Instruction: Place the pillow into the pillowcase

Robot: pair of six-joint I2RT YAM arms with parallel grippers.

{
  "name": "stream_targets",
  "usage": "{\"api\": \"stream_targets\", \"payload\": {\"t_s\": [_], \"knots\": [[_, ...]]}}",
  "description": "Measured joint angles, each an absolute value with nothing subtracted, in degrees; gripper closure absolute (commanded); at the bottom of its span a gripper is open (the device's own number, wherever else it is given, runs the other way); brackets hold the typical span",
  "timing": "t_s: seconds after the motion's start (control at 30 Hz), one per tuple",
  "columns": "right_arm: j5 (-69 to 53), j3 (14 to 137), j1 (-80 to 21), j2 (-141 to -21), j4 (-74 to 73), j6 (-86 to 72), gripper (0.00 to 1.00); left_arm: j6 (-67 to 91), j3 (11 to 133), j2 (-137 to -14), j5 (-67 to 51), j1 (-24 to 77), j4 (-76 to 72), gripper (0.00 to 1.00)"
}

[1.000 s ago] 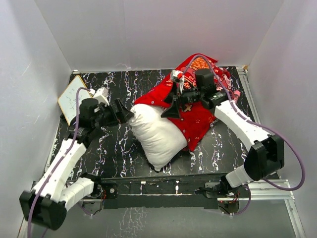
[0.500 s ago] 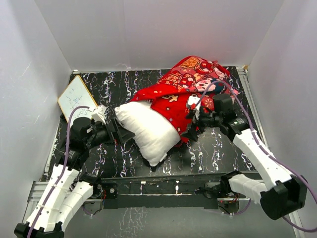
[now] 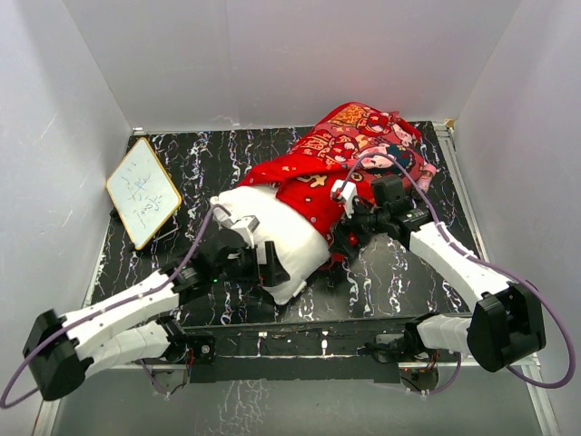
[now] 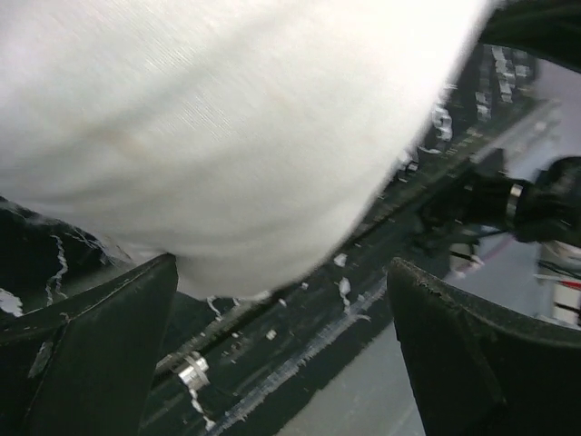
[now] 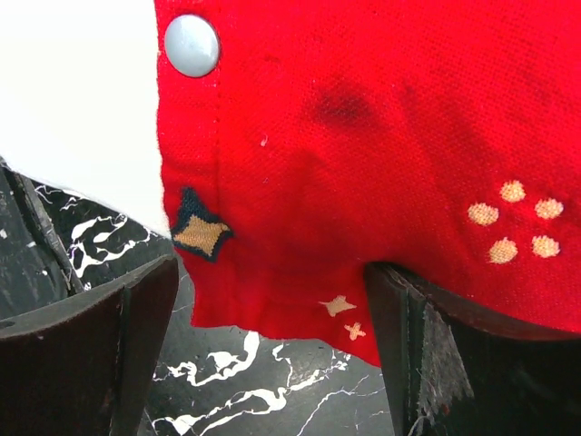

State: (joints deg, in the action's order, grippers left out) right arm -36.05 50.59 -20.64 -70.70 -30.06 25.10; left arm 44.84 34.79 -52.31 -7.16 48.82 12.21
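Left fingers (image 4: 86,354) are standing wide at the pillow (image 3: 272,232), at its six o'clock end; right fingers (image 5: 86,354) are straddling, wide, the pillowcase (image 3: 345,154) hem.

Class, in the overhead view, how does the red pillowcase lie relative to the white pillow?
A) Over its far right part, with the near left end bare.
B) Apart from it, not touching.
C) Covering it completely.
A: the pillowcase drapes over the far right side of the pillow, whose white near end shows beside the left gripper.
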Motion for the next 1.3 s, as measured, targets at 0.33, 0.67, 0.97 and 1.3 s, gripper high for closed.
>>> {"api": "stream_targets", "payload": {"t_s": [0.33,0.67,0.97,1.3], "knots": [[-34.0,50.5,-21.7,-71.4,-28.1,24.0,0.77,43.0,38.2,-67.9,2.0,50.4,5.8,0.55],[-45.8,56.5,-22.0,-68.5,-37.9,32.7,0.92,41.6,40.7,-67.0,3.2,48.0,4.4,0.99],[-51.8,74.1,-31.6,-76.6,-46.4,37.5,0.67,42.4,48.2,-71.8,-4.7,41.6,0.9,1.00],[-30.8,66.3,-26.7,-69.6,-37.8,28.3,0.20,42.9,48.3,-72.1,-7.6,41.2,-1.7,1.00]]}}
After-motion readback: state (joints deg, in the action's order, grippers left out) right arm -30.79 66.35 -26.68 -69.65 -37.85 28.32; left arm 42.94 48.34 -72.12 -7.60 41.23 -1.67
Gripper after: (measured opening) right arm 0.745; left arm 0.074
